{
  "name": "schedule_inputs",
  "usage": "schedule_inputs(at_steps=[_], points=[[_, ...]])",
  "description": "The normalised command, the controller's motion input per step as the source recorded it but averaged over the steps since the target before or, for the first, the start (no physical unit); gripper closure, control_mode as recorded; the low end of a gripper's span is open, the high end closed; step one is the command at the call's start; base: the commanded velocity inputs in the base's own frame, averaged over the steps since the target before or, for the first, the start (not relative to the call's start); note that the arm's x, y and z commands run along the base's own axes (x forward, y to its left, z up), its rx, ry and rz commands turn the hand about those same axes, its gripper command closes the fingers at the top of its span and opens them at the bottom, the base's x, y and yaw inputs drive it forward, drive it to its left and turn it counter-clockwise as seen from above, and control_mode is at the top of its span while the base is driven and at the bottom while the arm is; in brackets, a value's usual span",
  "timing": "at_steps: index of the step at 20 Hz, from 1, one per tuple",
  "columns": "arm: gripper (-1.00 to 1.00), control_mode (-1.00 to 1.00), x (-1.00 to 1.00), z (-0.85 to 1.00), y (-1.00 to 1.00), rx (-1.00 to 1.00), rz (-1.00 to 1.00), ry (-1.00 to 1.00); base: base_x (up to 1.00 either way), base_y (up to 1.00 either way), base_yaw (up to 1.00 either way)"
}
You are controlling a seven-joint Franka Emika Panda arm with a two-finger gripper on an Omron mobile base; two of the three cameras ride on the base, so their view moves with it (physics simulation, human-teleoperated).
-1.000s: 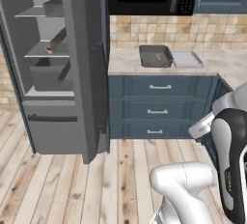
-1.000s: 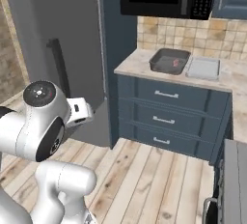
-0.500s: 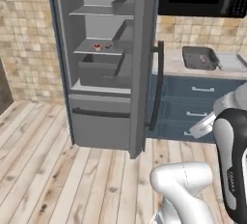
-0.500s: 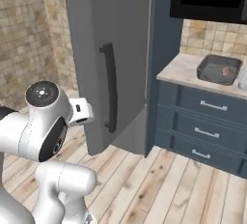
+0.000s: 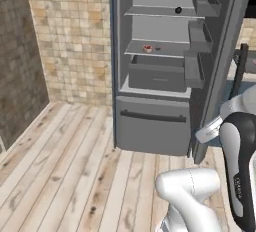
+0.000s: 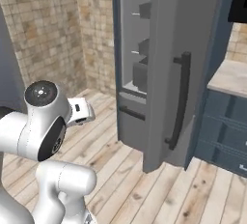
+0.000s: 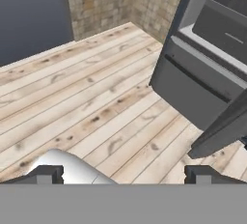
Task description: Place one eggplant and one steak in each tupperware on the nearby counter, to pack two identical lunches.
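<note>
Seen from the left base view, bare plank floor point(image 5: 65, 166) lies out to the left of the claw, and the open fridge point(image 5: 160, 76) stands ahead of it and higher. On the fridge's middle shelf point(image 5: 155, 52) sits a small reddish thing point(image 5: 147, 49) with a darker speck just beside it; it may be a steak, but it is too small to be sure, and its long axis cannot be read. Another dark dot point(image 5: 178, 10) rests on the shelf above.

The claw point(image 7: 123, 175) is tucked close to the robot's body, low and on the right, with its jaws spread wide and nothing between them. It looks down at the floor, with the fridge's lower drawer point(image 7: 193, 90) ahead and to its right in the hand view.

The counter point(image 6: 230, 77) lies further right, past the swung-out fridge door point(image 6: 176, 68); only its near corner shows.

So the coming reach goes forward and up, into the shelf, well apart from the claw as it stands.
</note>
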Motion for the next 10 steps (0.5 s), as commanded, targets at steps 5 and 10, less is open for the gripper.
schedule_inputs(at_steps=[5, 10], points=[[-1.00, 1.00, 0.00, 0.00, 0.00, 0.00, 0.00, 0.00, 0.14, 0.77, 0.01], [-1.00, 1.00, 0.00, 0.00, 0.00, 0.00, 0.00, 0.00, 0.34, 0.10, -0.38]])
